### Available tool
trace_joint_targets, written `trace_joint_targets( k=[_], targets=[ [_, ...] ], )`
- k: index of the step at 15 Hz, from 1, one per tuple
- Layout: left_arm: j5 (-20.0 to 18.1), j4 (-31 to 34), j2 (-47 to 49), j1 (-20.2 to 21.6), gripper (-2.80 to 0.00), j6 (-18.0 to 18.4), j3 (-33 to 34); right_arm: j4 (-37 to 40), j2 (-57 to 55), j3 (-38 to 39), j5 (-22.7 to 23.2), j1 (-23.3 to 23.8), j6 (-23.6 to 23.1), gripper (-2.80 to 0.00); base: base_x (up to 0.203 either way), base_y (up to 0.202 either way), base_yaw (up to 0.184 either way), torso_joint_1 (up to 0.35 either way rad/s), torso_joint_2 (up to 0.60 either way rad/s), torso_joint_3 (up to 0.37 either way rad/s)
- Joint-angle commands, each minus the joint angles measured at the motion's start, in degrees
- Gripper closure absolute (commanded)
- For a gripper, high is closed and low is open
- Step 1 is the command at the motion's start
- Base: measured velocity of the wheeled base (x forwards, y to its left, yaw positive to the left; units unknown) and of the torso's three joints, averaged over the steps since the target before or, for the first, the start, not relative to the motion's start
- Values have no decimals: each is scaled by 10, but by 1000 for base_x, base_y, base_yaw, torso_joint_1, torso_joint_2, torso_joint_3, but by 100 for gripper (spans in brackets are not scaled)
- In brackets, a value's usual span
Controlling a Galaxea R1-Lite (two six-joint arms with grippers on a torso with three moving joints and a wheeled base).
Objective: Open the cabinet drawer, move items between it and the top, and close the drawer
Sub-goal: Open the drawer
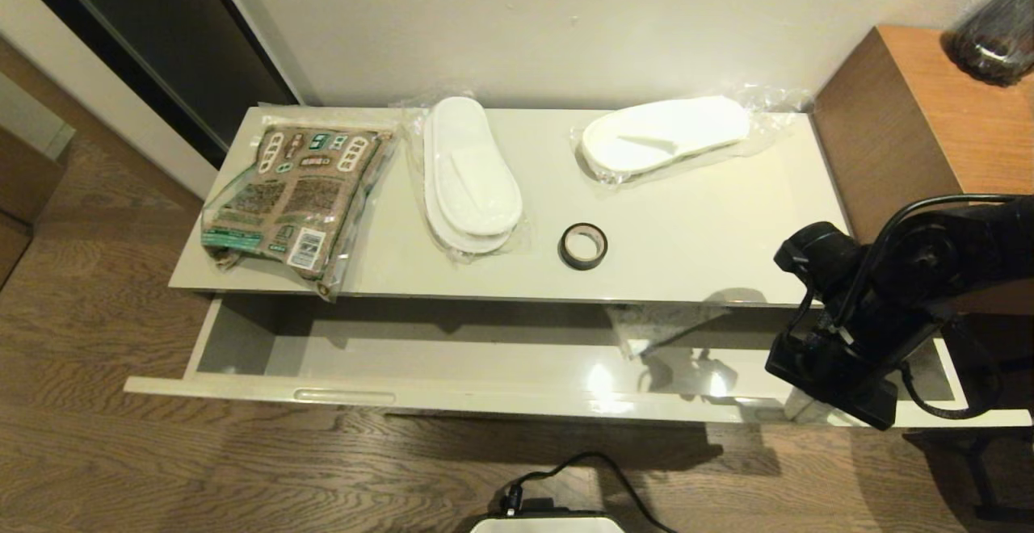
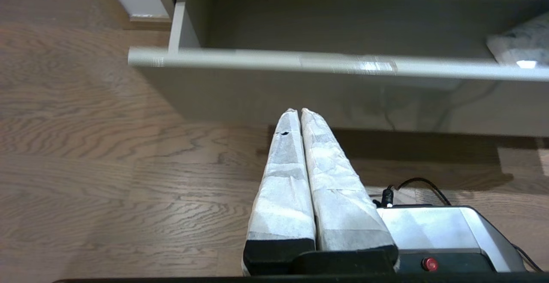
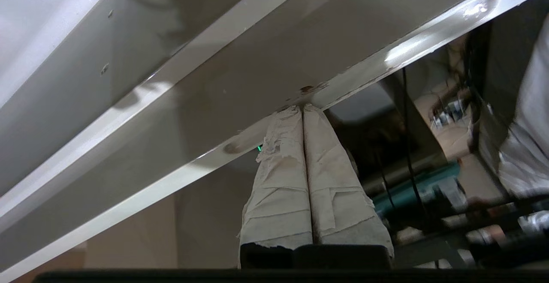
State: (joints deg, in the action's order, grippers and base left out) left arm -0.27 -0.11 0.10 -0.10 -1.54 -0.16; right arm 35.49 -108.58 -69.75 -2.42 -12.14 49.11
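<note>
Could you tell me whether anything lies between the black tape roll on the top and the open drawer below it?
Nothing visible does. The tape roll sits alone near the front edge of the top, and the drawer below stands open and bare there.

On the top (image 1: 695, 226) I count four items: one brown-and-green printed packet (image 1: 295, 194), two wrapped pairs of white slippers, one pair (image 1: 471, 174) beside the packet and the other pair (image 1: 664, 136) nearer the brown wooden unit (image 1: 913, 121), and one black tape roll (image 1: 583, 245). I see one drawer (image 1: 339, 392) pulled open, with one crinkled sachet (image 2: 521, 43) in it. That makes five loose things in all.
</note>
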Motion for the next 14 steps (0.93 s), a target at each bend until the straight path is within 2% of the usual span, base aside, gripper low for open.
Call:
trace_joint_targets(
  k=[1,4,9,12,14],
  targets=[
    [0,-1,0,0,0,0,0,-17,77,27,3,-10,0,0,0,0,0,0,0,0],
    [0,-1,0,0,0,0,0,14,171,51,7,-28,-3,0,0,0,0,0,0,0],
    [0,-1,0,0,0,0,0,115,301,49,28,-73,-7,0,0,0,0,0,0,0],
    [0,-1,0,0,0,0,0,104,288,59,27,-78,-2,0,0,0,0,0,0,0],
    [0,-1,0,0,0,0,1,47,230,67,20,-77,25,0,0,0,0,0,0,0]
  ],
)
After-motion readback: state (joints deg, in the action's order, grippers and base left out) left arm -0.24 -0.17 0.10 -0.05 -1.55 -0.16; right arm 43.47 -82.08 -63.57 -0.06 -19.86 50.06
